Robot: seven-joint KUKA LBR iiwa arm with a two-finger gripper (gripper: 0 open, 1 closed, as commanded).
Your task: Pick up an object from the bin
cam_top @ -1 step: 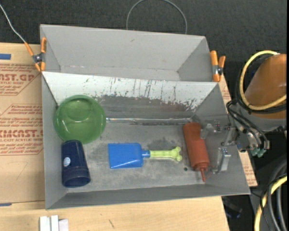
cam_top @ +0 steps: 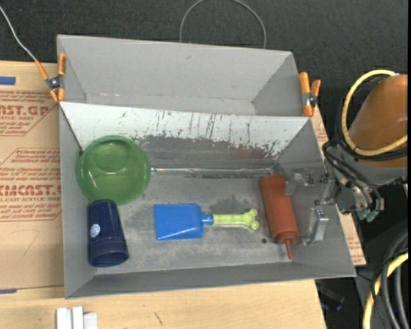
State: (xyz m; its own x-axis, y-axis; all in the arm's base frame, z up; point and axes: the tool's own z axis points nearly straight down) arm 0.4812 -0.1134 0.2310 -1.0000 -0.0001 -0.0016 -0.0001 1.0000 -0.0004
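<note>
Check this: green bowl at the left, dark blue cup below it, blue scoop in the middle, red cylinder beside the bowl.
Wrong about the red cylinder: the camera view shows it lying at the right, far from the green bowl. The rest stands.

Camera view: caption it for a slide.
Gripper low by the right wall of the grey bin, beside a red-brown cylinder; green bowl, dark blue cup and blue scoop lie across the floor.

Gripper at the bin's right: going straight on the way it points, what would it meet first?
The gripper likely meets the grey metal bin floor right beside the red-brown cylinder; depth is unclear.
</note>
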